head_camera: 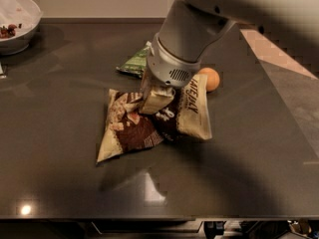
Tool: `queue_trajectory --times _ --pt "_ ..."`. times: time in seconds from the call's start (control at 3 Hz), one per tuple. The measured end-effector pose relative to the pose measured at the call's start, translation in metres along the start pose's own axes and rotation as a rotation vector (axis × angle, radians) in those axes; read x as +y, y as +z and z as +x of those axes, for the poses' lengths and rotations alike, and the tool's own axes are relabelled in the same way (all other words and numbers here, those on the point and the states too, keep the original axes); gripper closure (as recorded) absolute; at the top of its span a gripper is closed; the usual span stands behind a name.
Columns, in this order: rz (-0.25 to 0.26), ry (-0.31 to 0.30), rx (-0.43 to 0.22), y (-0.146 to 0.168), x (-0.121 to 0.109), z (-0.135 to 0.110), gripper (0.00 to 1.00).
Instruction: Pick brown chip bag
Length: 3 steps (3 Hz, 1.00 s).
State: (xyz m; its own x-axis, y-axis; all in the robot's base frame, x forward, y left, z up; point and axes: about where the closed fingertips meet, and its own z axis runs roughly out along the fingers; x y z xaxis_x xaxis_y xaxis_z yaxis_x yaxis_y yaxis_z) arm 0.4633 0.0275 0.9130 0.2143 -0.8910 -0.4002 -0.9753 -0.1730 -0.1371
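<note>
– Where is the gripper [152, 102] from where you stand?

– Right over the middle of the tabletop [60, 118], at the end of that thick pale arm [192, 34] reaching in from the far right corner. It's down on the brown chip bag [132, 131] and pinching a fold of it. I can see one thin grey finger at the left side of the cream fold, and the bag is bunched up around it.

– And the bag itself?

– About midway between the left and right edges, a bit nearer the front edge than the back one. Its left half slopes down, with the cream-yellow corner pointing at the near edge. The right half, the one with the lettering, is folded up beside the gripper. I can't tell whether the whole bag is off the surface or that low corner is touching it.

– Anything close by?

– A green chip bag [133, 63] lies just behind it, toward the far edge, partly hidden by the wrist. An orange [212, 78] sits just beyond the right end of the brown bag, close to it. I can't tell if they touch. Well apart, in the far left corner, is a white bowl [27, 14] with some dark red bits inside.
</note>
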Motion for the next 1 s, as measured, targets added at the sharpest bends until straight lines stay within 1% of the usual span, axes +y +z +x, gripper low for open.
queue_trajectory --times 0.67,1.0 --pt "0.076 -0.103 -0.057 -0.077 0.000 -0.014 1.00" --pt "0.126 -0.160 -0.082 -0.114 0.001 -0.025 1.00"
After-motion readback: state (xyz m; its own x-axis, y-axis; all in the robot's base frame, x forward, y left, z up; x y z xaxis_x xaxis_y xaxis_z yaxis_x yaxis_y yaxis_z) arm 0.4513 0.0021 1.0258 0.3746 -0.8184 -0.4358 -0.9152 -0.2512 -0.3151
